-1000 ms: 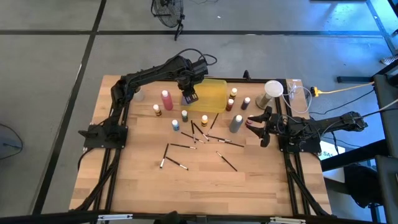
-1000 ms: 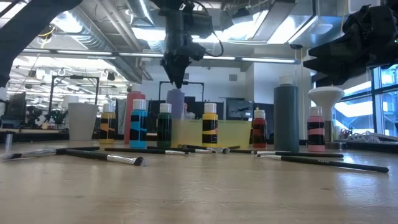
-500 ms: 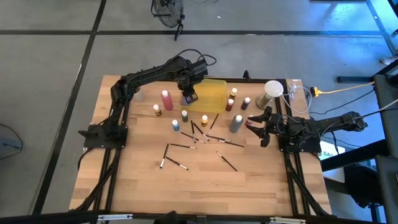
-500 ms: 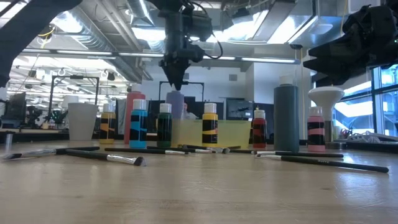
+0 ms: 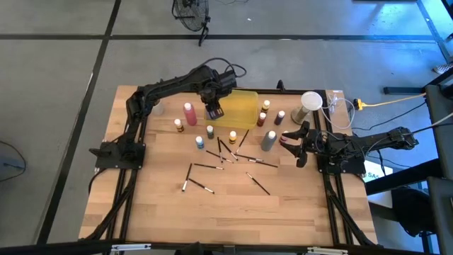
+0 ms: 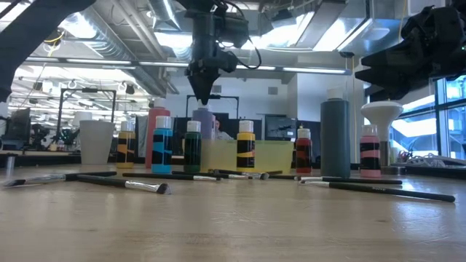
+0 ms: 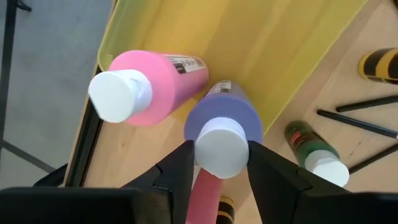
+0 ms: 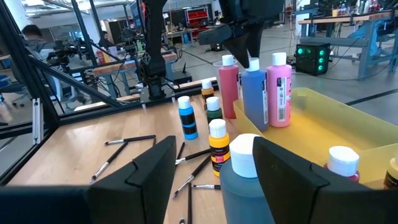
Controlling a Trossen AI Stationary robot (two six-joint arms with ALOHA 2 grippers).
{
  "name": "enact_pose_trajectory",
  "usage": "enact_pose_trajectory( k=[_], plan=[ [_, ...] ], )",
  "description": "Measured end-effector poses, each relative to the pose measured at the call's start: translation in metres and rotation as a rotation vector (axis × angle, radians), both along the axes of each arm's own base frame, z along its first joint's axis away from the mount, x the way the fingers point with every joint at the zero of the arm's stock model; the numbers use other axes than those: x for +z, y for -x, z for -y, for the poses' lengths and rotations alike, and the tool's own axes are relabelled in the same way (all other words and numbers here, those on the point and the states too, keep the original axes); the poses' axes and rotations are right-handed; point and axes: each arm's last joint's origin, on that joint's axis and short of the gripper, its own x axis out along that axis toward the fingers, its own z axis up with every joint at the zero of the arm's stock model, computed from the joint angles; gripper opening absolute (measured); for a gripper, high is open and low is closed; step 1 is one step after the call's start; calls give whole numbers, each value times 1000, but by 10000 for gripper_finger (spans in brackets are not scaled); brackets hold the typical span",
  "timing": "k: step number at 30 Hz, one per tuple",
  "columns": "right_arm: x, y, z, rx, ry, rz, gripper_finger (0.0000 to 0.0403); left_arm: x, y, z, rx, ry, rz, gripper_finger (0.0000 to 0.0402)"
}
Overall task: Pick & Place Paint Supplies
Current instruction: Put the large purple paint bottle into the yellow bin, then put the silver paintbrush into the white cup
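My left gripper [image 5: 214, 110] hangs over the left end of the yellow tray [image 5: 244, 106], pointing down, shut on the white cap of a purple squeeze bottle [image 7: 222, 115]. A pink bottle [image 7: 158, 87] stands in the tray beside it, and another pink bottle [image 5: 190, 113] stands on the table left of the tray. Small white-capped bottles [image 5: 210, 132] and thin dark brushes [image 5: 212, 166] lie spread over the table's middle. My right gripper [image 5: 301, 142] waits open at the right edge, behind the grey bottle [image 5: 267, 140] and apart from it. My left gripper pinches the purple bottle's white cap [image 7: 202, 149] between its two fingers, one on each side. The fingers come from above, pointing down. The bottle stands nearly upright below them, its lower end inside the tray [image 8: 323, 124] next to the pink bottle [image 8: 278, 93].
A pale cup [image 5: 310, 101] stands at the far right and another [image 5: 157, 108] at the far left. More small bottles [image 5: 263, 113] stand right of the tray. The near half of the table holds only a few brushes [image 5: 258, 184].
In the low view my left gripper's tip has swung slightly to the left, and the purple bottle's top stands a little lower than before. My right arm has kept still.
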Motion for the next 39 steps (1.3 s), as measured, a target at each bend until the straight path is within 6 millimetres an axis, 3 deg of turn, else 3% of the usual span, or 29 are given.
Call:
enact_pose_trajectory(
  k=[11, 15, 22, 30, 35, 39],
  plan=[
    [0, 0, 0, -1, 0, 1, 215, 13, 3, 6, -30, -45, 0, 141],
    [0, 0, 0, -1, 0, 1, 215, 38, 5, 12, -59, -76, 22, 139],
    [0, 0, 0, -1, 0, 2, 215, 100, 11, 37, -94, -220, 151, 130],
    [0, 0, 0, -1, 0, 3, 215, 161, 57, 85, -193, -398, 285, 128],
    [15, 0, -1, 40, 48, 143, 215, 192, 99, 113, -173, -354, 436, 128],
    [25, 2, -9, 219, 122, 249, 215, 205, 128, 131, -150, -281, 541, 128]
  ],
)
